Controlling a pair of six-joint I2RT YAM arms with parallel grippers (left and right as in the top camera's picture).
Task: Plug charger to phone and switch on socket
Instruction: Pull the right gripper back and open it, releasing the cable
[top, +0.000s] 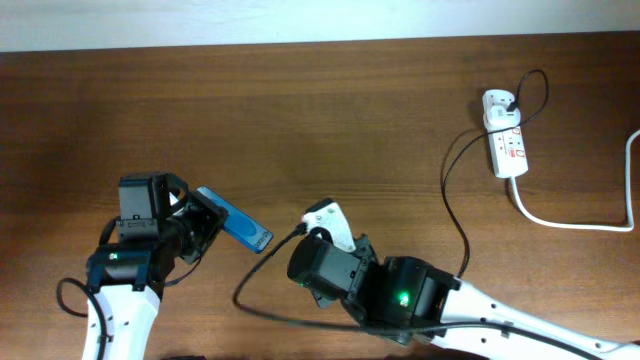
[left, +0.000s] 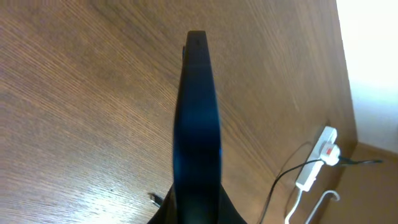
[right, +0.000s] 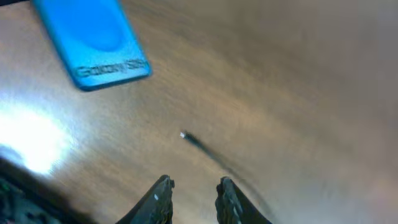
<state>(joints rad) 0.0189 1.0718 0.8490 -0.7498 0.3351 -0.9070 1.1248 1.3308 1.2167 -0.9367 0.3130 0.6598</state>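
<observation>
The bench (top: 300, 110) is brown wood. The white socket (top: 505, 140) lies far off on the right. The black end of the charger (right: 200, 148) looks stuck in its top, but I cannot tell if a switch is on. The left pincer (top: 207, 215) is clamped on the phone (top: 237, 226) and holds it up off the bench. The right pincer (right: 194, 190) has its fingers a little apart, with nothing I can see between them. The charger's tip (right: 185, 136) lies just ahead of it, near the phone but not in it. So the plugging is left to do, and maybe the switch too.
</observation>
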